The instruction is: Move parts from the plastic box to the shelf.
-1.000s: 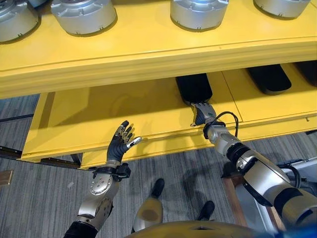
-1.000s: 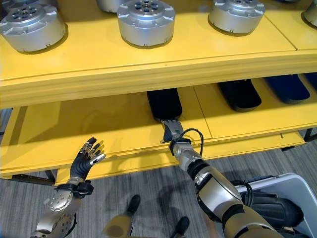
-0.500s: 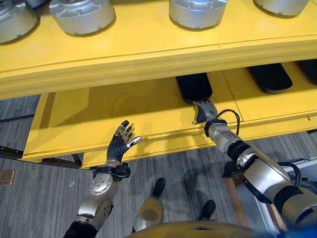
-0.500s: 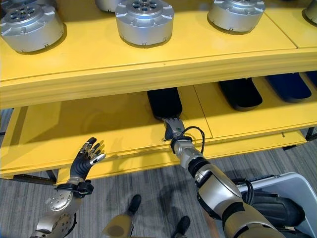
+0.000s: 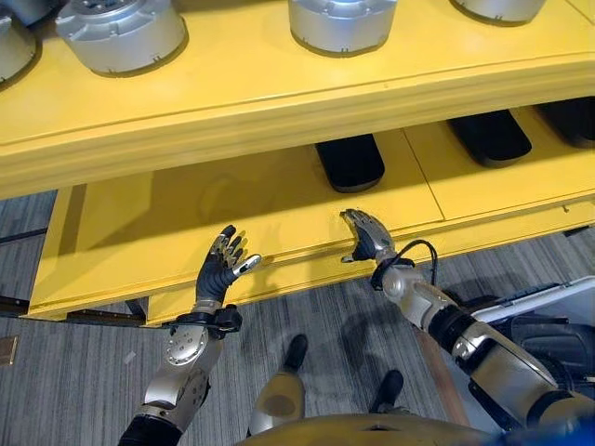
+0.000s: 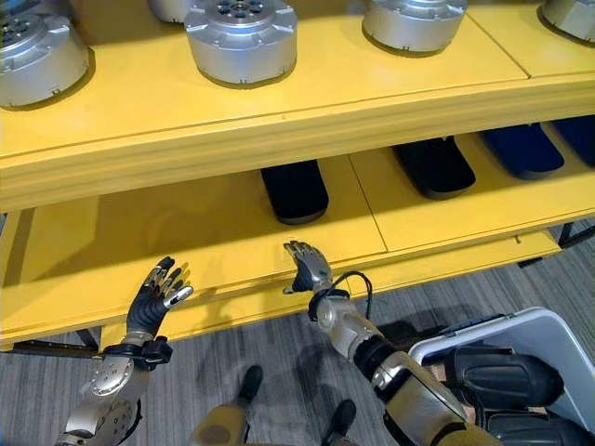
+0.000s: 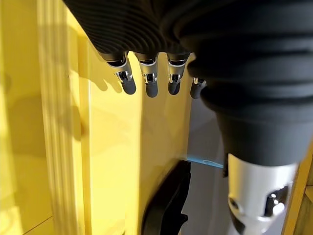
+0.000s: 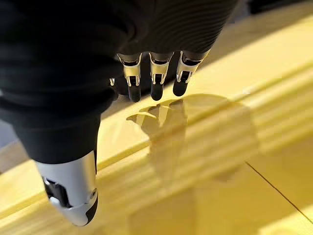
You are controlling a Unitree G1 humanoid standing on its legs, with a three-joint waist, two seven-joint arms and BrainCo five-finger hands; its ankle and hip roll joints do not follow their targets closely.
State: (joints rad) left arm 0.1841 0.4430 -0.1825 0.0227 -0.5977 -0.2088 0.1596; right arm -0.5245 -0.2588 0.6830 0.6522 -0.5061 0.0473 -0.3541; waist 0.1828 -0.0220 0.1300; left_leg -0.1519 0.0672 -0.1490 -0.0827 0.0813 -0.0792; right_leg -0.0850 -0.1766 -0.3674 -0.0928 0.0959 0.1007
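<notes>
A black elongated part (image 5: 350, 160) lies on the lower yellow shelf (image 5: 177, 218), under the upper shelf's lip. My right hand (image 5: 367, 238) hovers over that shelf's front edge, a short way in front of the part and apart from it. Its fingers (image 8: 155, 83) are straight and hold nothing. My left hand (image 5: 219, 269) is raised at the shelf's front edge further left, open and empty, with its fingers (image 7: 146, 84) spread before the yellow board. The white plastic box (image 6: 485, 327) stands at the lower right with dark parts (image 6: 493, 376) inside.
Three more dark parts (image 5: 490, 137) (image 6: 525, 149) lie further right on the lower shelf. Round silver parts (image 5: 121, 32) (image 5: 339, 19) stand on the upper yellow shelf (image 5: 251, 79). The left half of the lower shelf is bare. Grey carpet lies below.
My right hand has drawn back from the black part's near end to the shelf's front edge; the part stays on the shelf. The camera has shifted slightly. The left hand has barely moved.
</notes>
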